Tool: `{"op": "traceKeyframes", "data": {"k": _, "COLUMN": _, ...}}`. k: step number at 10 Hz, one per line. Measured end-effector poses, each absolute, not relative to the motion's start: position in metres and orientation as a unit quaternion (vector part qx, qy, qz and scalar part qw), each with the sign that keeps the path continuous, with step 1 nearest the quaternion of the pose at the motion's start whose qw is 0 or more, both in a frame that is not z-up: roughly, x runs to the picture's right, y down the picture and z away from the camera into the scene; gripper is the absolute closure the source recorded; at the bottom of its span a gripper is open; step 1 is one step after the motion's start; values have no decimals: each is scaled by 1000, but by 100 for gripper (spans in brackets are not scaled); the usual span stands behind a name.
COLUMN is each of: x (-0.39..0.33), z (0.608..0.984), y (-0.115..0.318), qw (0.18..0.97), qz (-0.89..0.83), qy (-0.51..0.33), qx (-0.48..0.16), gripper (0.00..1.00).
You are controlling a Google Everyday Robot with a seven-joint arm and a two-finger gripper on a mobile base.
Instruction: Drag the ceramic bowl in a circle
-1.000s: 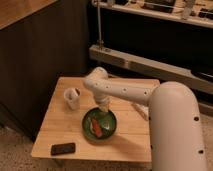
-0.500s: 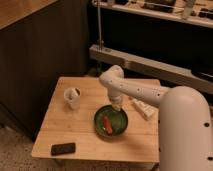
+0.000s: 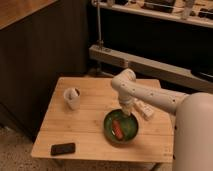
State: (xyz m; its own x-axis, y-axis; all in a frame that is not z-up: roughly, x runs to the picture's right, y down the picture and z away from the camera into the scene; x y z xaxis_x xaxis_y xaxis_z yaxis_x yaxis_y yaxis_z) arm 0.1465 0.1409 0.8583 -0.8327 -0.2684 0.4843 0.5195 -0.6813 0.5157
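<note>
The ceramic bowl (image 3: 121, 127) is a round, shallow, glossy dark green bowl on the wooden table (image 3: 87, 125), right of centre near the front. A red-orange item (image 3: 117, 128) lies inside it. My white arm reaches down from the right, and my gripper (image 3: 125, 111) sits at the bowl's far rim, touching or just inside it. The arm's wrist is above the gripper's tips.
A small white mug (image 3: 72, 98) stands at the table's left. A black phone (image 3: 63, 148) lies at the front left corner. A white flat object (image 3: 142, 108) lies right of the bowl. A dark cabinet and metal rail stand behind the table.
The bowl has slid to the right and slightly toward the front with my gripper at its rim. The arm has swung right along with it.
</note>
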Motion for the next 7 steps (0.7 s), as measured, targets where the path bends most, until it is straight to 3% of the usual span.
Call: {"op": "traceKeyframes", "data": {"k": 7, "x": 78, "z": 825, "y": 179, "qw": 153, "qz": -916, "qy": -327, "qx": -174, "gripper": 99}}
